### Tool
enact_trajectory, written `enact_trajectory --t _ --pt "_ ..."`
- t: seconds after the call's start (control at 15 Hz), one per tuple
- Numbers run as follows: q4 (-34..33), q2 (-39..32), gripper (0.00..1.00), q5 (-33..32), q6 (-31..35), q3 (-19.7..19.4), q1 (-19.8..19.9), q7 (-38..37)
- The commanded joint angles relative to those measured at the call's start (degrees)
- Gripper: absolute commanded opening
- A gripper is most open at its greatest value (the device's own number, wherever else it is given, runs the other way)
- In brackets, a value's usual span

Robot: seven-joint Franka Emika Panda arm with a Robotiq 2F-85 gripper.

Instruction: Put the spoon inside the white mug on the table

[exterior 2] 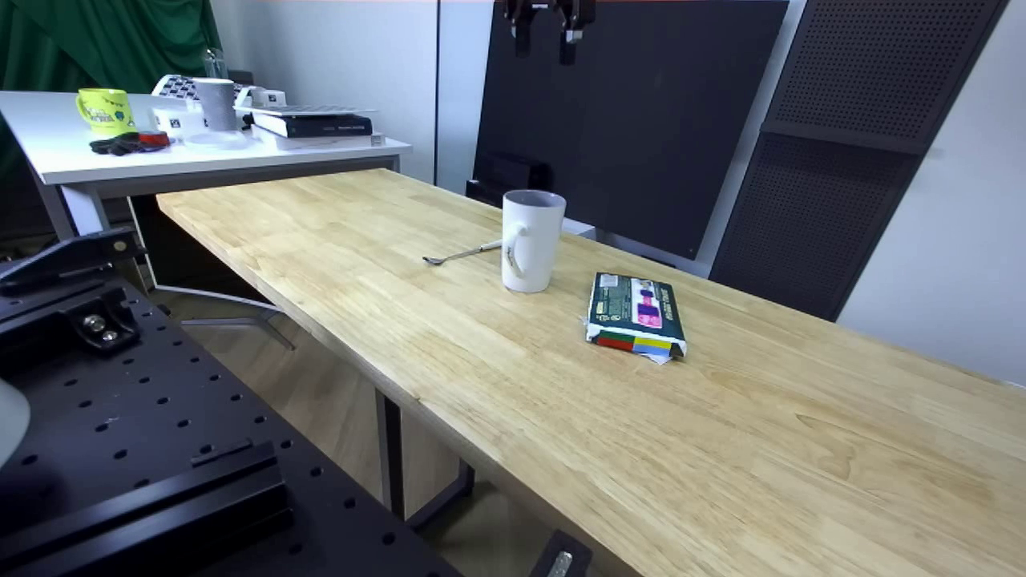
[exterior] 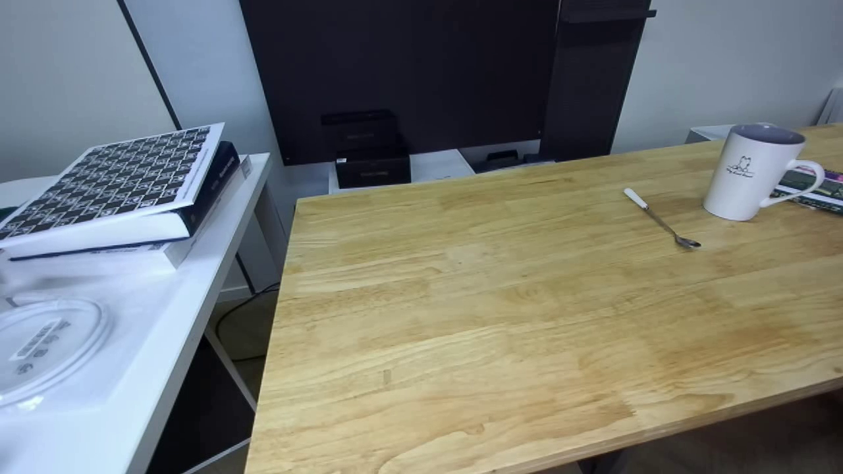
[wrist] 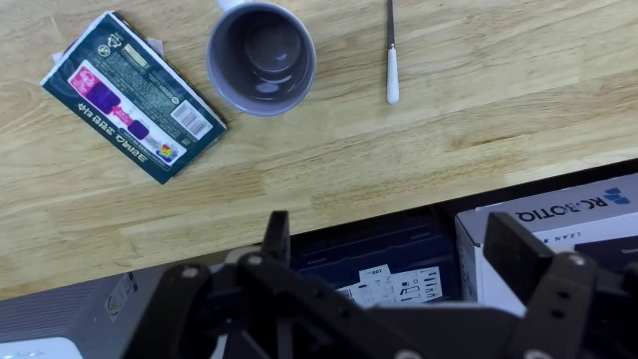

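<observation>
On the light-wood butcher-block table (exterior: 461, 316), your thin, white-handled silver metal spoon (wrist: 392, 60) lies flat, outside the upright white cylindrical ceramic mug (exterior 2: 535, 240) and apart from it. That mug stands between the spoon and a flat, dark-green printed packet (wrist: 134, 99). Your black two-fingered gripper (wrist: 390, 232) hangs above tabletop height, its jaws wide apart.

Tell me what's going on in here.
A black two-fingered robot hand hangs open and empty, above the level of the light-wood tabletop. The slim white-handled metal spoon lies on the tabletop beside an upright white cylindrical mug, not touching it; a flat dark-green packet lies on the mug's other side. The job, spoon into mug, isn't done yet.
</observation>
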State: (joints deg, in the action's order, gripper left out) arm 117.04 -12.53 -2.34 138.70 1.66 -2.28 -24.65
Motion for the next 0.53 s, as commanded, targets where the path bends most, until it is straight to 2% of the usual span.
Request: enact_trajectory --t 0.0,0.33,0.47 --pt "-1.1 -2.9 1.0 0.6 1.5 -1.3 -1.8 -3.1" --pt "-1.4 -5.7 1.0 2.0 1.5 -1.5 -3.1 -3.3" --pt "-0.2 -5.0 1.0 1.9 2.0 -1.6 -3.0 -1.2"
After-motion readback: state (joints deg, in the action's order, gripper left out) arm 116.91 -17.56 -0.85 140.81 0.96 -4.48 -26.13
